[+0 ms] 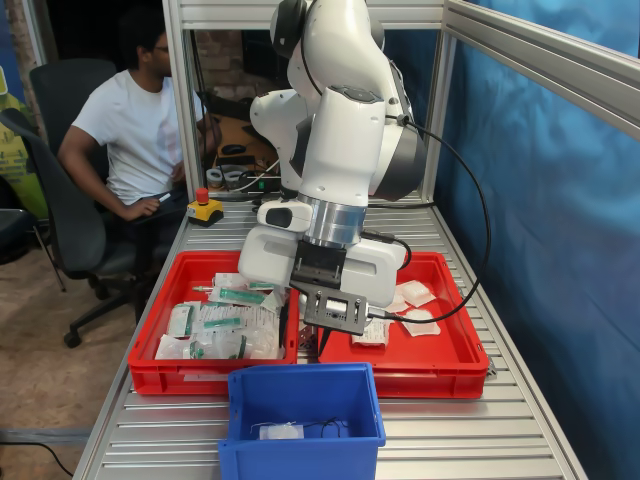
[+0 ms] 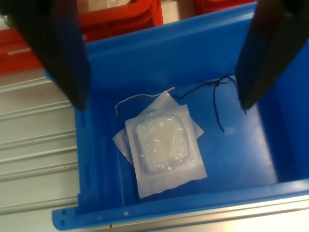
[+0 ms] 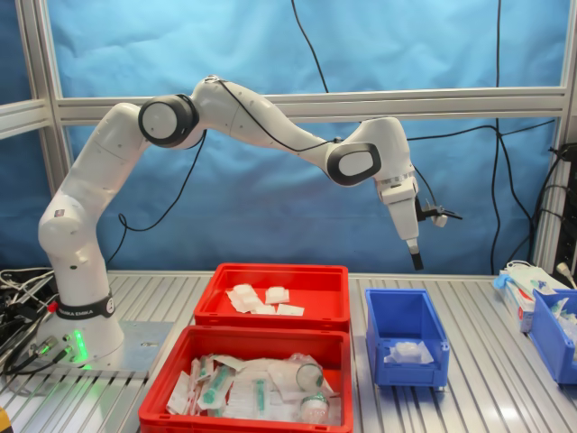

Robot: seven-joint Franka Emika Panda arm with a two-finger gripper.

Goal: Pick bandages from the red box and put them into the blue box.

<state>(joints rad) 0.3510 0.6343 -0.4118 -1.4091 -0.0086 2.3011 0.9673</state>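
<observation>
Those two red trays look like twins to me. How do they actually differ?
The red box with the bandages holds only a few small white square pouches, with much bare red floor showing. The other red tray is crowded with longer clear packets bearing green print, so little of its floor shows. In the second exterior view the sparse one sits farther from the camera, the crowded one nearer. Both are shallow red rectangular plastic trays, side by side.

Lower bandages [image 2: 123, 140] mostly hidden under top pouch, hand's [image 2: 161, 104] fingertips blurred
</observation>
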